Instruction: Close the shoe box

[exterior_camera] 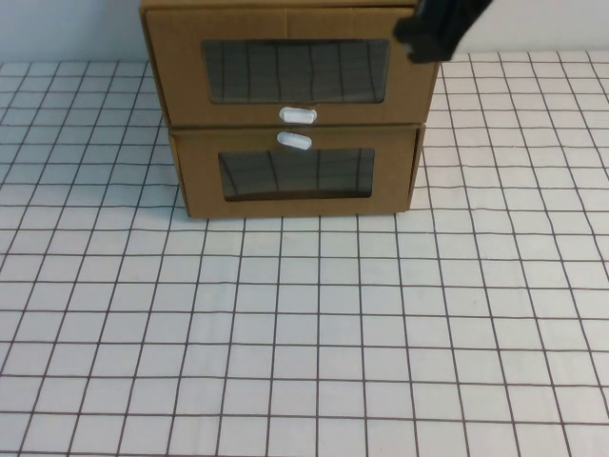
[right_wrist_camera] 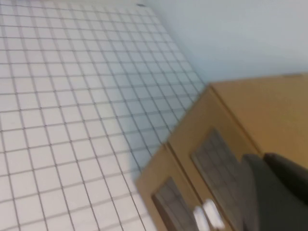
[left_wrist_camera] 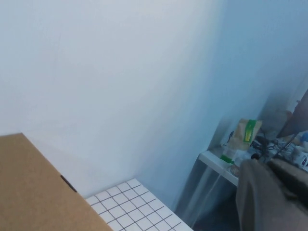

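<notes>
Two brown cardboard boxes stand stacked at the back of the table. The upper one is the shoe box (exterior_camera: 285, 67), with a clear window and a white pull tab (exterior_camera: 298, 115) below it. Its front overhangs the lower box (exterior_camera: 295, 181), whose tab (exterior_camera: 294, 142) is above its window. My right gripper (exterior_camera: 433, 33) hangs dark and blurred just off the shoe box's upper right corner. The right wrist view shows the shoe box (right_wrist_camera: 226, 144) close below this gripper (right_wrist_camera: 279, 192). My left gripper (left_wrist_camera: 274, 192) shows only in the left wrist view, beside a box top (left_wrist_camera: 33, 192).
The table (exterior_camera: 304, 324) has a white cloth with a grey grid. A pale blue wall (left_wrist_camera: 120, 72) stands behind the boxes. A shelf with clutter (left_wrist_camera: 240, 144) is off the table's side.
</notes>
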{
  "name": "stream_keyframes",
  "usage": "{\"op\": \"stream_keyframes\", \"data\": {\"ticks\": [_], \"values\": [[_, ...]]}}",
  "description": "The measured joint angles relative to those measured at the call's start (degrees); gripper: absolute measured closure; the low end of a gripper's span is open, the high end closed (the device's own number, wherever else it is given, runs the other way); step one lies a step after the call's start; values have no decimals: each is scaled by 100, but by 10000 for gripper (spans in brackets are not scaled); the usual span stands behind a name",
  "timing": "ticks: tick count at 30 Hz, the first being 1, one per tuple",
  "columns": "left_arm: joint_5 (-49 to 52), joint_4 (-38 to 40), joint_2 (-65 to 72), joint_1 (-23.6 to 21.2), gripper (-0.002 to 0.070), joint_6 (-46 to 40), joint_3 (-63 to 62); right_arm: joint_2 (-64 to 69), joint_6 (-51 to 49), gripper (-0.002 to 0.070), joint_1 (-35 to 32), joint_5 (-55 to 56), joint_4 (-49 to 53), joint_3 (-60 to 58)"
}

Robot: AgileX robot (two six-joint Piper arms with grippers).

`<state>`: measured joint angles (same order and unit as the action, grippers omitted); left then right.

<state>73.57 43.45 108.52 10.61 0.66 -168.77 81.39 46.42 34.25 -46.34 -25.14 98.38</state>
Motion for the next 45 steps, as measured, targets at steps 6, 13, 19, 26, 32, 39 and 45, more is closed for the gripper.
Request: {"op": "stream_keyframes", "data": {"ticks": [6, 13, 19, 26, 32, 39, 45], "values": [[9, 0, -401, 0, 680, 3, -11, -730, -1537, 689, 0, -536, 1280, 0], [9, 0, -666, 0, 680, 3, -46, -1519, -2404, 689, 0, -937, 2052, 9], [9, 0, -760, 0, 680, 3, -46, -2467, -2801, 689, 0, -868, 2404, -700], [23, 0, -809, 0, 680, -127, -16, -3750, -3006, 689, 0, -352, 2514, -2644], [23, -114, -1231, 0, 680, -475, 1030, -4706, -3218, 689, 0, -192, 2514, -4143], [11, -825, -2230, 0, 680, -1063, 3584, -5658, -4109, 689, 0, 455, 2553, -5381], [-25, -1429, -3536, 0, 680, -1568, 6352, -5954, -4854, 690, 0, 714, 2725, -6081]]}}
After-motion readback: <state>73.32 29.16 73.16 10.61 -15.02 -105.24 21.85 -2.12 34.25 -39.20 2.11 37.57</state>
